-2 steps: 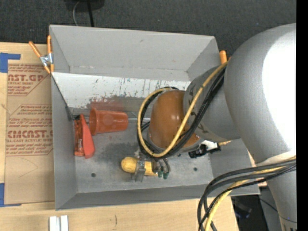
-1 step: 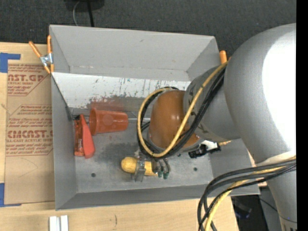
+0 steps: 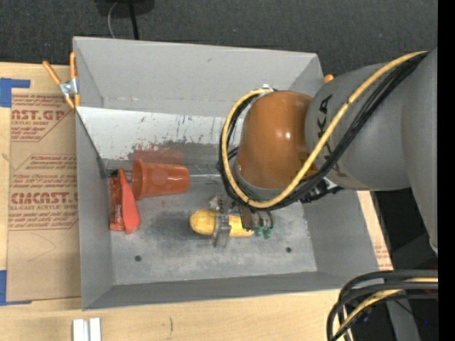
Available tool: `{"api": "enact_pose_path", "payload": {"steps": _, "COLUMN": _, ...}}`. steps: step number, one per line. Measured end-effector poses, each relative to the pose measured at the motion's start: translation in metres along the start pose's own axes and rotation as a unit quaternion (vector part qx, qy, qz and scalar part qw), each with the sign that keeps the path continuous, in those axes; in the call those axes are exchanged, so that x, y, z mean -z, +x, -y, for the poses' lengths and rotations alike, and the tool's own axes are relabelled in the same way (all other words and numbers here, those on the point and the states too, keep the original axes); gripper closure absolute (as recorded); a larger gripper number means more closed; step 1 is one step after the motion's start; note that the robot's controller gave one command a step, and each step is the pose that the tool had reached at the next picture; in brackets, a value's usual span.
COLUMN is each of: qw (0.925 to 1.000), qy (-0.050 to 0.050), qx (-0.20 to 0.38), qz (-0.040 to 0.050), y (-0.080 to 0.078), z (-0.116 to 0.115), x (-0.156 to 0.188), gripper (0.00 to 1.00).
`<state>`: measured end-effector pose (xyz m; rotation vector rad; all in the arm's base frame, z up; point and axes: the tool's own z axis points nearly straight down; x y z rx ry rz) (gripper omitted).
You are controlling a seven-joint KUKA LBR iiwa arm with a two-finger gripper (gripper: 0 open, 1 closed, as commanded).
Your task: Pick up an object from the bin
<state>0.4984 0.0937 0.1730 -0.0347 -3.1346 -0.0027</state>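
The orange wrist cover (image 3: 274,144) hides most of the gripper (image 3: 226,227) and the floor of the bin (image 3: 192,69) beneath it. The yellow thing (image 3: 202,223) loses its right end behind the gripper, so I cannot tell its kind. The arm (image 3: 384,119) runs off the right edge.

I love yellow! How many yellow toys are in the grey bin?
1. The yellow thing lies on the bin floor toward the near wall, right under the claw. The arm may hide others.
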Motion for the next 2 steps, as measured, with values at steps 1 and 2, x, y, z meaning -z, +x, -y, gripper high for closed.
{"api": "enact_pose_path", "payload": {"steps": 1, "qw": 1.0000, "qy": 0.000, "qx": 0.000, "qz": 0.0000, "y": 0.000, "z": 0.000, "x": 0.000, "gripper": 1.00}}
{"api": "enact_pose_path", "payload": {"steps": 2, "qw": 0.9999, "qy": 0.000, "qx": 0.013, "qz": 0.0015, "y": -0.017, "z": 0.013, "x": 0.112, "gripper": 1.00}}
